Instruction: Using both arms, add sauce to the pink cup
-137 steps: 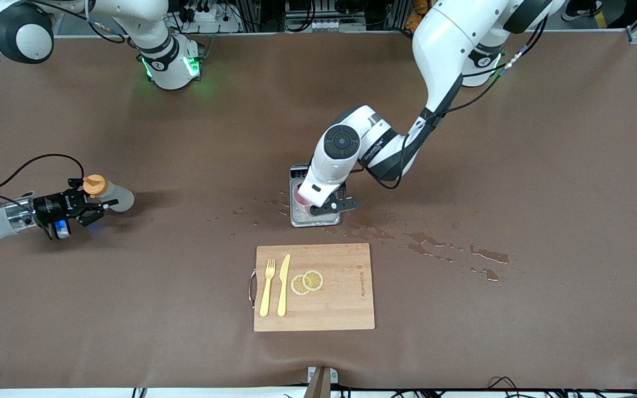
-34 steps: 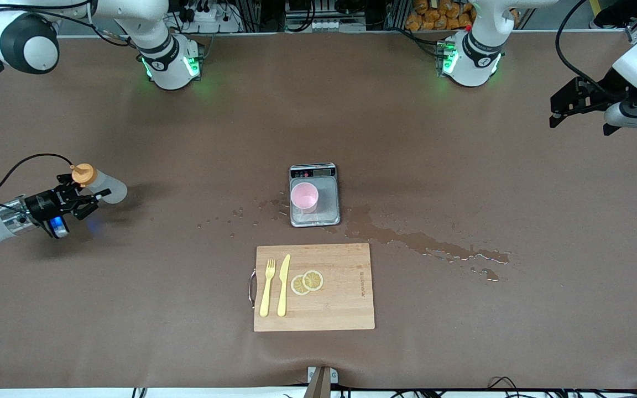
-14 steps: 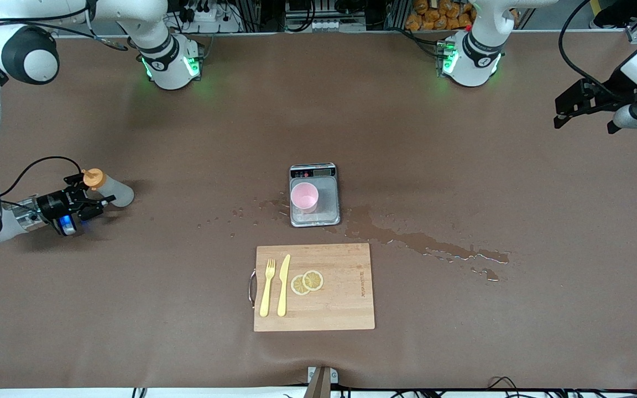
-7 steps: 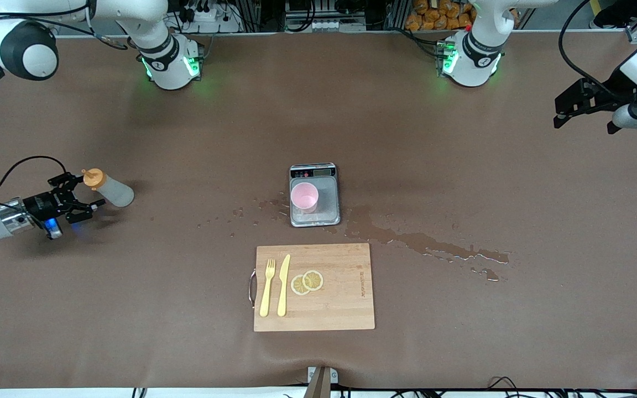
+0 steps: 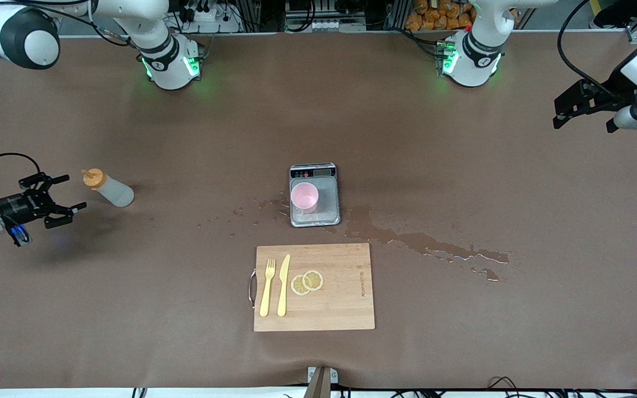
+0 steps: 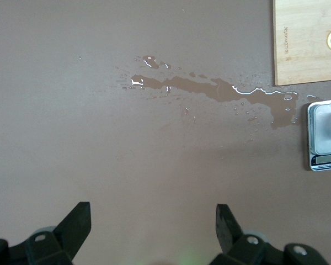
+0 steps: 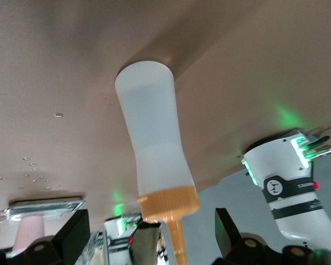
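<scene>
The right tool [image 5: 56,193] hangs low over the counter [image 5: 186,138] at the right arm's end, fingers spread wide and empty. Just off its tips stands the sauce bottle [image 5: 107,188], upright and free of any grip. Well away toward mid-counter, the pink cup [image 5: 303,196] sits on the grey scale [image 5: 327,204], beside a wet spill [image 5: 423,243]. The left tool [image 5: 581,108] waits at its own end, equally wide open and empty.

Judging by this, pouring looks finished and only the left arm appears parked. Whether sauce is in the cup cannot be made out; the scale's display is unreadable.
</scene>
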Motion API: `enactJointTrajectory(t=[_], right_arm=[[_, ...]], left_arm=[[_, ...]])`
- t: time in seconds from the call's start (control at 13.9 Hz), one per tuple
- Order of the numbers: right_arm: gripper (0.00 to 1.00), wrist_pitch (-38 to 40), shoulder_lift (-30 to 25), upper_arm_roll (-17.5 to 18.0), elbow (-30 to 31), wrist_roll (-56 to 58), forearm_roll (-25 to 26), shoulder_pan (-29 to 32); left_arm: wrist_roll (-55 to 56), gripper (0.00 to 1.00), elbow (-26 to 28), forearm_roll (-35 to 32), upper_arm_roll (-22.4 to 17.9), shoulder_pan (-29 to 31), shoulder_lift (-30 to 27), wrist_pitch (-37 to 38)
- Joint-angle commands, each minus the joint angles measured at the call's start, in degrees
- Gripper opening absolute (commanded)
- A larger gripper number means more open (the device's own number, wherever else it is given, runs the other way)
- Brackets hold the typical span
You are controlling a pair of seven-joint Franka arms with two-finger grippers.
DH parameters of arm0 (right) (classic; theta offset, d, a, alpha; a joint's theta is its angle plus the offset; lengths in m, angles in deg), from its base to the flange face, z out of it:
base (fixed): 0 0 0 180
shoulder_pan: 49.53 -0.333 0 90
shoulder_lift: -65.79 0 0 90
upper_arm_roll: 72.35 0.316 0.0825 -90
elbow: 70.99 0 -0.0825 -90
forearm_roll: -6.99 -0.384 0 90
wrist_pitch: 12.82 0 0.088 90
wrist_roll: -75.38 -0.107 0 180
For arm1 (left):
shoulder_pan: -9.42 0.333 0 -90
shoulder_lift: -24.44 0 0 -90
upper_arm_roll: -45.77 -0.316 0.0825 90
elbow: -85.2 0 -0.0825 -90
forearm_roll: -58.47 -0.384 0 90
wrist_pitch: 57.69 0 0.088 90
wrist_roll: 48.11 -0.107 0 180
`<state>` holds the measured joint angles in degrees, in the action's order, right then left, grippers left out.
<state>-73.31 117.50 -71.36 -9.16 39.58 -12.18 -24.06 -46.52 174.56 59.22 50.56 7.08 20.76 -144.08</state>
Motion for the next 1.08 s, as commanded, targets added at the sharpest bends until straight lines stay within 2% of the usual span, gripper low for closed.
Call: enactJointTrajectory(t=[0.0, 0.22, 0.58, 0.79, 1.01], right_arm=[[1.00, 0.73, -2.75, 0.07, -1.18, -1.38, 3.26, -2.61], [1.00, 0.64, -5.38, 0.15, -3.63, -1.21, 3.26, -4.89], [1.00, 0.29, -10.83, 0.50, -3.73, -0.86, 7.56, -11.13], [1.00, -1.98, -14.61, 0.59, -3.29, -0.42, 7.13, -13.42], [1.00, -4.45, -18.39, 0.59, -2.07, 10.19, 7.04, -13.43]], left_arm=[[0.43, 1.00, -0.59, -1.01, 0.30, 0.14, 0.08, 0.87], [-0.27, 1.00, -0.59, -1.10, -0.05, 0.14, -0.09, 0.87], [-1.68, 1.00, -0.33, -0.40, 0.13, 1.20, -0.01, 1.83], [-1.59, 1.00, -0.24, -0.49, -0.05, 1.20, 0.08, 1.83], [-1.59, 1.00, -0.06, -0.75, -0.14, 2.25, 0.08, 1.83]])
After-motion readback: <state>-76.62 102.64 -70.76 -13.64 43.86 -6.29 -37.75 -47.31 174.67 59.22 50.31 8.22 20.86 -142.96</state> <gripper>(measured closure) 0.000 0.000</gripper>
